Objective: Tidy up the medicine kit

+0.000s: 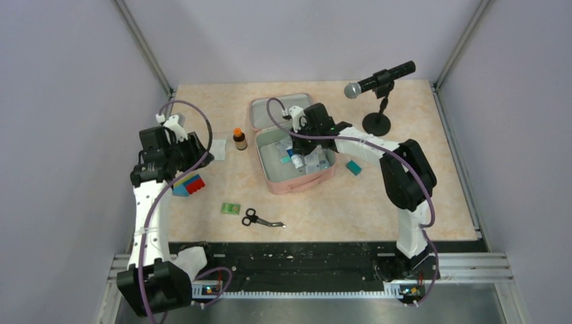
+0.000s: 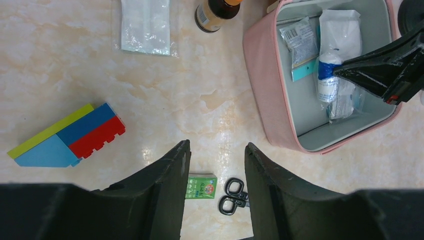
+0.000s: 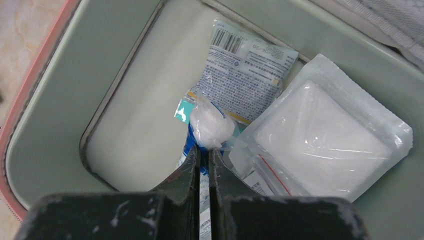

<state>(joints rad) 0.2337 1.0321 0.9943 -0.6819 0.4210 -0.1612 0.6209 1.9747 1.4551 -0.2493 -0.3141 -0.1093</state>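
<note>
- The left hand (image 2: 216, 145) hangs over the tabletop (image 2: 210, 100) with its fingers apart and nothing between them.
- Beneath that hand, seen through the gap between its fingers, lie a small green packet (image 2: 201, 186) and black scissors (image 2: 232, 196) just beside it.
- To that hand's left in its own view lies a block of blue, red and yellow-green toy bricks (image 2: 70, 137). Ahead of it are a flat clear packet (image 2: 146, 25) and a brown bottle (image 2: 215, 12).
- The medicine kit (image 2: 265, 85) lies open on the tabletop, ahead and to the right of the left hand, and the right hand reaches down inside it.
- The right hand (image 3: 204, 150) has its fingers closed together. Their tips are at the twisted clear wrap of a blue-and-white bandage roll (image 2: 327, 75); whether the film is nipped I cannot tell.
- Just past the right hand's tips lie a printed sachet with a barcode (image 3: 245, 70) and, to the right, a gauze pad in a clear bag (image 3: 320, 140).
</note>
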